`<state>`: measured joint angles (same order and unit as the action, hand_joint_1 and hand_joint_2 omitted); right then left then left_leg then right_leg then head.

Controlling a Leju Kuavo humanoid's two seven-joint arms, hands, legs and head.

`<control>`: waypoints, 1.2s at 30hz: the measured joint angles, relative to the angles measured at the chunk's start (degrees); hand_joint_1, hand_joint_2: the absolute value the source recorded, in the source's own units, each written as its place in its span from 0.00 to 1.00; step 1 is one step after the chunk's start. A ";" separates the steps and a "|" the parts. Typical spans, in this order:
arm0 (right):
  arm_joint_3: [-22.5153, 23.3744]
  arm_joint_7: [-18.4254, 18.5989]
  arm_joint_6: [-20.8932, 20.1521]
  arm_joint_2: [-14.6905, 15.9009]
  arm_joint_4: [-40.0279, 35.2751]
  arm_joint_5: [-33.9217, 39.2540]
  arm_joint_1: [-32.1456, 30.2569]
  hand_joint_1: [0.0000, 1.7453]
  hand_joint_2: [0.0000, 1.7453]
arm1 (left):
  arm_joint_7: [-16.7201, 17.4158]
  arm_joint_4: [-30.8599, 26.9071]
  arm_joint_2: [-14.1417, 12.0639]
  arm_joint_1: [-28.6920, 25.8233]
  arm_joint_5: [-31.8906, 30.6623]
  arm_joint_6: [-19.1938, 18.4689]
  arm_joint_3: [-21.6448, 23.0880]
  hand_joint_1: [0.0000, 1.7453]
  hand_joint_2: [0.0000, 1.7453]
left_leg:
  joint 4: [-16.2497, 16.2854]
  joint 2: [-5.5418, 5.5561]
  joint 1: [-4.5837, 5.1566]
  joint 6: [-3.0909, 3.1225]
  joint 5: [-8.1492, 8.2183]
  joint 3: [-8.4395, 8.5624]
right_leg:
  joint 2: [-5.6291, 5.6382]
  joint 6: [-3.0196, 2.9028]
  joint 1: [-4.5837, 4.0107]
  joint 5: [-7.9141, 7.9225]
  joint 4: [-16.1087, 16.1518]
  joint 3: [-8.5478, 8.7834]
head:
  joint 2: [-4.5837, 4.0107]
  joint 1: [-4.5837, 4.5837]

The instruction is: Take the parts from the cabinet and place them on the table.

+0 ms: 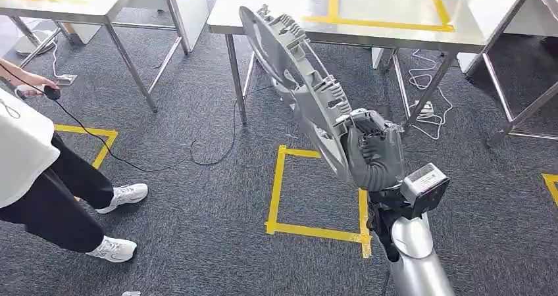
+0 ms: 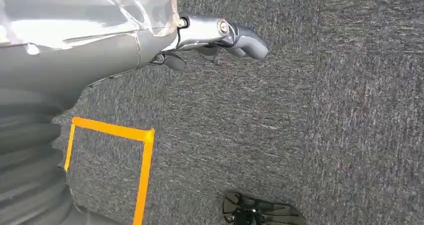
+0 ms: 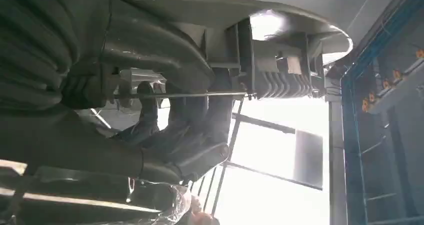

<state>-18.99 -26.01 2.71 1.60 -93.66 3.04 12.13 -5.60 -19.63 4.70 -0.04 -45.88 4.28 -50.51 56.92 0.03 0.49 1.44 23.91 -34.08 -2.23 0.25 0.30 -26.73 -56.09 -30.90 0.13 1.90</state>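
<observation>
Grey carpet floor (image 1: 197, 217) — yellow tape squares (image 1: 316, 191) stuck down, black cable (image 1: 164, 161) trailing (steel tables (image 1: 368, 10) standing on it).

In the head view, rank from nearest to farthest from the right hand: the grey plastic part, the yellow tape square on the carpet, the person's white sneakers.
1. The grey plastic part: held in the right hand, rising up and to its left.
2. The yellow tape square: on the carpet just left of the hand.
3. The white sneakers: far left, by the person.
</observation>
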 joint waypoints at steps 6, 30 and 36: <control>1.97 0.35 1.53 0.68 0.81 -0.39 3.31 1.00 1.00 | -0.15 2.47 -1.36 1.83 0.70 0.22 0.57 0.00 1.00 | 0.00 -0.01 0.01 -0.01 -0.01 0.00 | 0.01 0.00 0.00 0.01 0.00 0.01 | 0.00 0.02; 3.82 1.62 2.95 1.46 4.85 -0.31 8.73 1.00 1.00 | -2.03 6.47 -1.75 3.52 2.78 2.38 1.33 0.00 1.00 | 0.01 0.00 0.01 -0.01 -0.01 -0.03 | 0.00 0.00 -0.02 0.01 -0.01 -0.01 | 0.00 0.02; 3.65 0.72 2.95 1.53 3.76 0.15 4.88 1.00 1.00 | -3.67 6.49 -1.31 1.77 3.04 2.40 1.35 0.00 1.00 | 0.00 0.00 0.01 -0.01 0.00 -0.05 | 0.00 0.00 -0.01 0.00 0.00 -0.05 | 0.00 0.02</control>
<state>-15.34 -25.29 5.66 3.13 -89.90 3.19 17.02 -9.27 -13.14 3.39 1.72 -42.84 6.69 -49.16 56.93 0.03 0.50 1.43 23.91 -34.13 -2.22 0.25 0.28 -26.73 -56.09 -30.95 0.13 1.92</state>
